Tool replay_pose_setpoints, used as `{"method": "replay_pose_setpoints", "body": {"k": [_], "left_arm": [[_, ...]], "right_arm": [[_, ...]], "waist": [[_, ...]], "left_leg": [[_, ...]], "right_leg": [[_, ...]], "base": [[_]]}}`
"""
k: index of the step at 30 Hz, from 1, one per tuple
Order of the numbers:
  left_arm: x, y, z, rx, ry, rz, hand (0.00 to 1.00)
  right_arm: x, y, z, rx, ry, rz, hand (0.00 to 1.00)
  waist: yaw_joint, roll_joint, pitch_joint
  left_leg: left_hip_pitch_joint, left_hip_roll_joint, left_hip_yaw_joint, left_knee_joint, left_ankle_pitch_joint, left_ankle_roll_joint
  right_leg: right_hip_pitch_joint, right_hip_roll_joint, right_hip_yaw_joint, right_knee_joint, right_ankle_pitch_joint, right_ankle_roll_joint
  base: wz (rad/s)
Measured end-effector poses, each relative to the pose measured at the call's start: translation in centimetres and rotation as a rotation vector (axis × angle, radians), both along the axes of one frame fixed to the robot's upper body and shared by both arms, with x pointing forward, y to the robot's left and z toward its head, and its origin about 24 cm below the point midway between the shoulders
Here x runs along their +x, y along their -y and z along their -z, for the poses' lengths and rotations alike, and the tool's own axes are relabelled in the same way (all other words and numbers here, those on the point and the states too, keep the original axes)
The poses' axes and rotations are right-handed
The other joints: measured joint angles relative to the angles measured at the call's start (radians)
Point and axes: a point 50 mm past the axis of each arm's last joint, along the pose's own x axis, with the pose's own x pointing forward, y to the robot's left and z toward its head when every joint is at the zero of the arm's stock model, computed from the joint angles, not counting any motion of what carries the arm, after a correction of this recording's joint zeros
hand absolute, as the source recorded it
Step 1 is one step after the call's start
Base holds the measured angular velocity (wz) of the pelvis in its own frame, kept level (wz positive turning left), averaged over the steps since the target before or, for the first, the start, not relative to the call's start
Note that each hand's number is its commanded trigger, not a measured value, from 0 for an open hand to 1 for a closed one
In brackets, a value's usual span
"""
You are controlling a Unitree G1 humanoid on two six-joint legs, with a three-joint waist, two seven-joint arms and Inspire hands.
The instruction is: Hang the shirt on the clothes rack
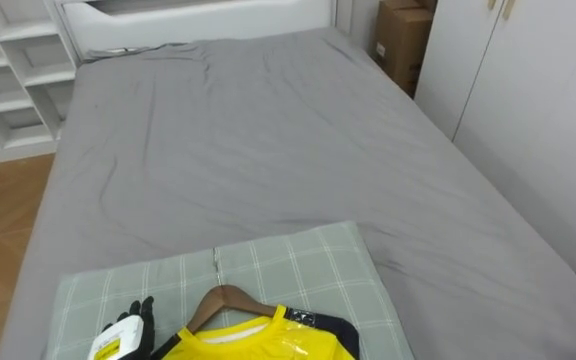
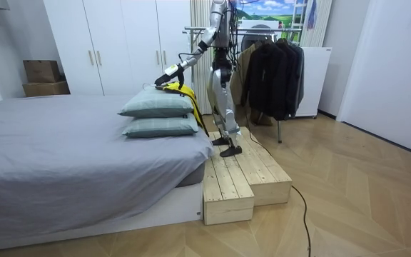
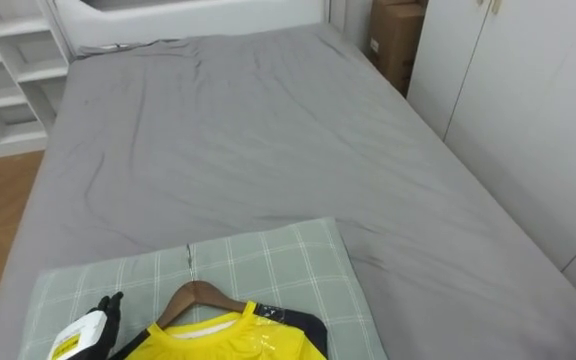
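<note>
Yellow shirt, on its wooden hanger, lies flat on the top checked pillow; the left hand, fingers extended and gripping nothing, sits over the pillow's left part just beside the hanger, evidently positioned for pickup.

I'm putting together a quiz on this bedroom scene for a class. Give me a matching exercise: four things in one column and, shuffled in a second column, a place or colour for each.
Things:
1 shirt
2 hanger
3 box
4 coats

Matches:
A hanging behind the robot
B yellow
C beside the wardrobe
D wooden, in the shirt's neck, on the pillow

Pairs: 1-B; 2-D; 3-C; 4-A
</note>
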Motion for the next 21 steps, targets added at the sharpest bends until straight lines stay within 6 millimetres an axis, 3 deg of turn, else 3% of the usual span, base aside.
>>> {"method": "replay_pose_setpoints", "body": {"k": [9,14,21], "left_arm": [[0.0,0.1,0.0,-0.001,-0.002,0.003,0.0],[-0.3,0.7,0.4,0.008,-0.043,0.059,0.0],[0.0,1.4,0.3,-0.011,-0.053,0.079,0.0]], "right_arm": [[0.0,0.0,0.0,-0.005,0.002,0.008,0.0],[-0.4,-0.1,0.0,0.013,0.011,0.115,0.0],[-1.7,0.0,0.0,0.061,0.026,0.296,0.0]], "waist": [[0.0,-0.005,-0.004],[-0.004,-0.002,-0.0121],[-0.004,0.002,-0.0146]], "left_leg": [[0.001,0.0,0.001,0.001,0.0,0.0],[0.002,0.001,-0.001,0.001,0.0,0.0],[0.003,0.001,0.005,0.001,0.0,0.0]], "right_leg": [[-0.001,0.001,0.005,0.0,0.0,0.0],[0.001,0.0,0.004,0.003,0.0,0.0],[0.001,0.001,0.008,0.001,0.0,0.0]], "base": [[0.0],[0.0],[-0.01]]}}
